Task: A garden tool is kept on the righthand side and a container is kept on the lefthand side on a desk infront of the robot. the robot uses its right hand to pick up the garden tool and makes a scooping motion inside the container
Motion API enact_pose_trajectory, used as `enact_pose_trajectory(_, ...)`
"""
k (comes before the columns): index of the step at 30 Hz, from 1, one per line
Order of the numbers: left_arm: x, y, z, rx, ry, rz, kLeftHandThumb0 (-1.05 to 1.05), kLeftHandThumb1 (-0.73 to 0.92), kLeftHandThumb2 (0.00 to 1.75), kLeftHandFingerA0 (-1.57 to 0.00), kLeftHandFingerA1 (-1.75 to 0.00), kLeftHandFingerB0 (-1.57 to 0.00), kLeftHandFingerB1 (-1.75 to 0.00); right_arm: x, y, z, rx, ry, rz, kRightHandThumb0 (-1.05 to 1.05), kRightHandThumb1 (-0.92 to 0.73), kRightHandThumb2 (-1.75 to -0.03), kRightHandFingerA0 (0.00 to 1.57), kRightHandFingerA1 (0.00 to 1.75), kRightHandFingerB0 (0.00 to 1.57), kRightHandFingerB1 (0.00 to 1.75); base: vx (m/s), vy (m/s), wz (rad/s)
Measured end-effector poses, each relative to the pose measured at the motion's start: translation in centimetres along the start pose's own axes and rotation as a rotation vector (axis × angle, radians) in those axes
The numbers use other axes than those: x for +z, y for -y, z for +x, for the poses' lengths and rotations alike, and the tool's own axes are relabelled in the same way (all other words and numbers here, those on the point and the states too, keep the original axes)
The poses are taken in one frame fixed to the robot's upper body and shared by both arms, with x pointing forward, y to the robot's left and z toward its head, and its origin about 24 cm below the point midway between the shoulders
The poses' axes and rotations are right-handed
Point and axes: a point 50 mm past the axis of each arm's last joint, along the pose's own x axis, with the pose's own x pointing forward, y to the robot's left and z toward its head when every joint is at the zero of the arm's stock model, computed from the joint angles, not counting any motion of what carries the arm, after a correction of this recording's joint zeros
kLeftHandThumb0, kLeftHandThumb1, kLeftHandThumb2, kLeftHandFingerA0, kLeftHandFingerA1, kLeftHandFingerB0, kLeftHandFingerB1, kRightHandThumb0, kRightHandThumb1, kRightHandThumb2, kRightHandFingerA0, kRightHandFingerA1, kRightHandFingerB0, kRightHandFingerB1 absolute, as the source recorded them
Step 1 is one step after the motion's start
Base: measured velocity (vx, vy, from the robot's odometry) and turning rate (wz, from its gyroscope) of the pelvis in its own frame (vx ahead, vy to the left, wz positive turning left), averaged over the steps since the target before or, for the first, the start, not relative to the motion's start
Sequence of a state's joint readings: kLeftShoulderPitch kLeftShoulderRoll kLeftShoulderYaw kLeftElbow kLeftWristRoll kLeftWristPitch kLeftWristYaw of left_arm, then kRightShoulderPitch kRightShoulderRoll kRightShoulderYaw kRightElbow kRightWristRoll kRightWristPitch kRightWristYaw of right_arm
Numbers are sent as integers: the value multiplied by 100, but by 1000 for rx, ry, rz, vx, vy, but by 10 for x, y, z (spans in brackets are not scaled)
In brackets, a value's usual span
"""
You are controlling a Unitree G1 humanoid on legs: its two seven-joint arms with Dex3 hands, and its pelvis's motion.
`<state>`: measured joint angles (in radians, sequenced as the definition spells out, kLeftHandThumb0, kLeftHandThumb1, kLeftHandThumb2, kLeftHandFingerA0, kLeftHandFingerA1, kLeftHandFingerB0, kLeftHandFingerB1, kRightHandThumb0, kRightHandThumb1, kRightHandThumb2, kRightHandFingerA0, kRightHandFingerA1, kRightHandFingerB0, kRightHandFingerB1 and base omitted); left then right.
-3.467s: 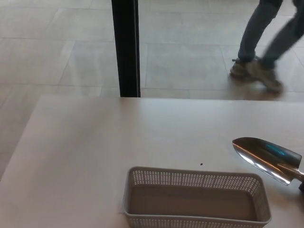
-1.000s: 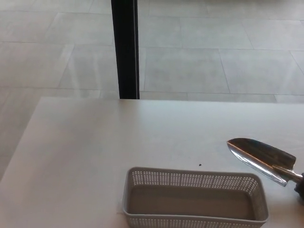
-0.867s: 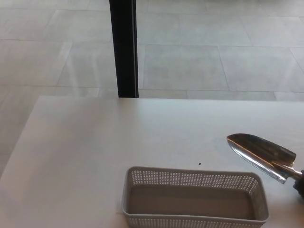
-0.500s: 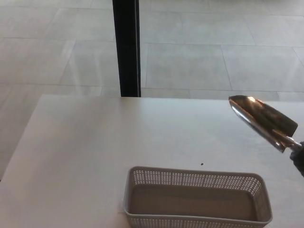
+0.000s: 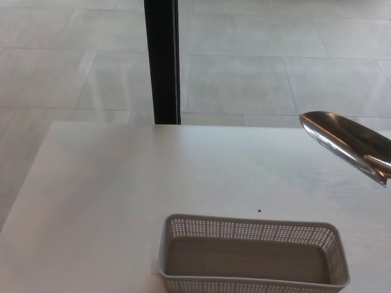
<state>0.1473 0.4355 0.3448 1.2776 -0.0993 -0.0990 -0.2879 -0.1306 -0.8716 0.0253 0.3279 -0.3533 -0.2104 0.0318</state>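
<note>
My trowel hangs above the counter, blade pointing up-left; the basket lies below and left of it. My right hand is out of frame, but its fingers must be closed on the handle.

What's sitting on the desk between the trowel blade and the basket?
Nothing but bare desk with one tiny dark speck, in the head view. The trowel hangs up right of the basket.

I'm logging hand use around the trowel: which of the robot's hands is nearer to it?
Right, judging by the trowel: its blade juts in from the picture's right edge, raised over the table, its handle running off toward the robot's right. Neither hand itself shows in the head view.
</note>
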Motion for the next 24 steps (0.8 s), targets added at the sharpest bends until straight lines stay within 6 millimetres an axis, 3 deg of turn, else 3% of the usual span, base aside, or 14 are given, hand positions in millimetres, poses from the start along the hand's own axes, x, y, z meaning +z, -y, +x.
enact_pose_trajectory(3, 0, 0, 0, 1, -2, -1, -90, -9, 109, -88, -126, -82, -111, 0, 9, -7, 62, 45, -72, -31, -56, -104, 87, 175, 73, 156, 0, 0, 0)
enact_pose_trajectory(7, -1, 0, 0, 1, -3, -1, -82, -3, 109, -106, -127, -84, -108, 1, 18, -11, 116, 91, -144, -34, -57, -111, 89, 175, 75, 148, 0, 0, 0)
enact_pose_trajectory(9, -1, 0, 0, 1, -5, 0, -83, -17, 114, -110, -131, -90, -115, 3, 23, -13, 137, 117, -183, -29, -55, -101, 85, 175, 70, 154, 0, 0, 0)
enact_pose_trajectory(10, -1, 0, 0, 1, -5, 0, -84, -13, 112, -101, -120, -87, -109, 4, 26, -13, 145, 129, -199, -23, -57, -102, 104, 175, 68, 149, 0, 0, 0)
enact_pose_trajectory(11, -1, 0, 0, 1, -5, 0, -84, -9, 110, -96, -118, -83, -107, 6, 30, -14, 155, 149, -222, -26, -55, -100, 84, 175, 69, 154, 0, 0, 0)
enact_pose_trajectory(13, -1, -1, 0, 2, -5, 0, -89, -7, 109, -91, -120, -81, -107, 10, 35, -15, 171, 177, -258, -25, -57, -93, 83, 175, 73, 133, 0, 0, 0)
enact_pose_trajectory(14, -1, -1, 0, 3, -6, 0, -81, -15, 110, -113, -129, -91, -113, 12, 38, -15, 182, 194, -281, -19, -58, -87, 97, 172, 70, 141, 0, 0, 0)
enact_pose_trajectory(15, -1, -1, 0, 5, -7, 0, -83, -10, 110, -96, -121, -81, -110, 15, 42, -16, 195, 214, -309, -21, -63, -81, 97, 171, 71, 140, 0, 0, 0)
enact_pose_trajectory(17, -1, -3, -1, 10, -8, 1, -81, -12, 112, -100, -121, -83, -110, 21, 48, -16, 212, 246, -356, -30, -69, -74, 80, 175, 64, 154, 0, 0, 0)
enact_pose_trajectory(18, 0, -5, -1, 15, -7, 1, -86, -12, 113, -97, -121, -82, -110, 27, 54, -16, 225, 276, -406, -24, -68, -81, 104, 171, 66, 141, 0, 0, 0)
enact_pose_trajectory(19, 1, -7, -2, 20, -5, -1, -84, -12, 111, -100, -120, -84, -108, 33, 60, -15, 231, 297, -443, -32, -70, -76, 81, 175, 67, 137, 0, 0, 0)
enact_pose_trajectory(21, 2, -9, -2, 26, -3, 0, -82, -14, 112, -95, -121, -81, -109, 42, 69, -13, 232, 323, -499, -32, -65, -80, 83, 175, 70, 134, 0, 0, 0)
enact_pose_trajectory(23, 2, -10, -2, 28, -2, -1, -87, -11, 110, -98, -121, -85, -108, 50, 76, -11, 236, 341, -552, -34, -62, -80, 86, 175, 79, 106, 0, 0, 0)
enact_pose_trajectory(24, 2, -11, -2, 29, -3, 3, -88, -12, 112, -95, -124, -83, -109, 55, 79, -10, 236, 351, -578, -37, -56, -83, 105, 164, 85, 101, 0, 0, 0)
